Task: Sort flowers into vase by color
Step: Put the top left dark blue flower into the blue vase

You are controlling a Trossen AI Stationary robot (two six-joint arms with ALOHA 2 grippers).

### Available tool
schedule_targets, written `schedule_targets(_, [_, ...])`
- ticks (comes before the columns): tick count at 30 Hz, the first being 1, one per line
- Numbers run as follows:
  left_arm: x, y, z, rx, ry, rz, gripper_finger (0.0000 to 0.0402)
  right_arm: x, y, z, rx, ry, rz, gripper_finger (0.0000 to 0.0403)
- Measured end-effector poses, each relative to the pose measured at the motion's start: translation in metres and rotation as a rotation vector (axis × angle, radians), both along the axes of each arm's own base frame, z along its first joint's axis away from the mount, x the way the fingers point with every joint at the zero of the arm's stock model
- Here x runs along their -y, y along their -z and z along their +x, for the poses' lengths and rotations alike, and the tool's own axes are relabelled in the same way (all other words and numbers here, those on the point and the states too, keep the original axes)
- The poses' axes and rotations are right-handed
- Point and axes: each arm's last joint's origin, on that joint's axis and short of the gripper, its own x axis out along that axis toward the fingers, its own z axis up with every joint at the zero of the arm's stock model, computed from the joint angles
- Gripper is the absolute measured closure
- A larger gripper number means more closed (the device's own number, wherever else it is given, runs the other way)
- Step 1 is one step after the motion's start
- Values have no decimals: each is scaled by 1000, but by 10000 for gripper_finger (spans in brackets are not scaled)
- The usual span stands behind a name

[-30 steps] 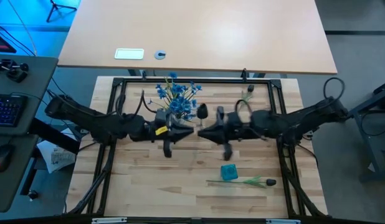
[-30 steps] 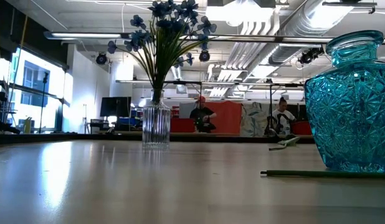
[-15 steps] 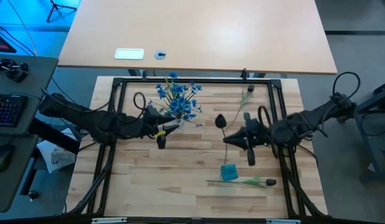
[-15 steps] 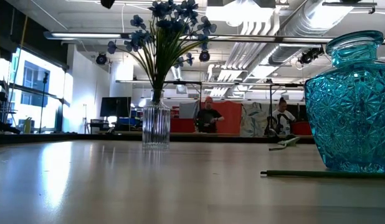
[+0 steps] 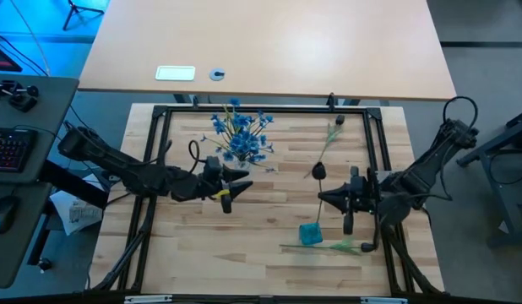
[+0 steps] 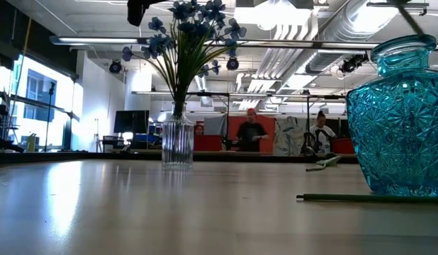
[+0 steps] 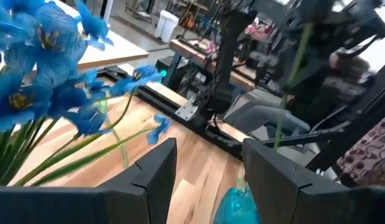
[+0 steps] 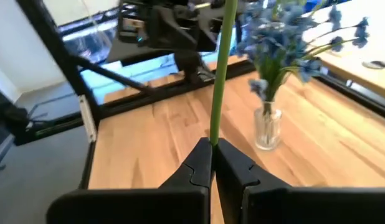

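1. Hovering above the wooden surface (image 5: 202, 245), my left end effector (image 5: 230, 187) sits just in front of the clear vase (image 6: 177, 144), its fingers (image 7: 156, 168) spread apart with nothing between them.
2. Blue flowers (image 5: 241, 135) stand bunched in that clear vase toward the far left of the surface, their stalks gathered in its neck.
3. At the far edge right of centre, one loose flower (image 5: 333, 133) lies flat, well apart from the vases.
4. My right end effector (image 5: 323, 197) is pinched closed on the green stalk of a dark-budded flower (image 5: 318, 171); in my wrist view the stalk (image 8: 220, 62) rises straight up from between the closed fingers.
5. The blue glass vase (image 5: 310, 233) stands on the surface near and in front of that end effector.
6. Another dark-budded flower (image 5: 345, 247) lies flat beside the blue vase, on its near side, stalk pointing left and bud to the right.
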Motion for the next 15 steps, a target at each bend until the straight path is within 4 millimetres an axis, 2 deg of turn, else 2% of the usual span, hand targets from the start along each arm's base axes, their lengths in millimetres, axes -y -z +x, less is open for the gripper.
schedule_targets(6, [-2,-2,-1,7,-9,-1,230,5,10,-5,63,-21,-28,403])
schedule_targets(15, [-3,-6,0,49,-13,-16,230,13,-23,-17,147,-149,-3,403])
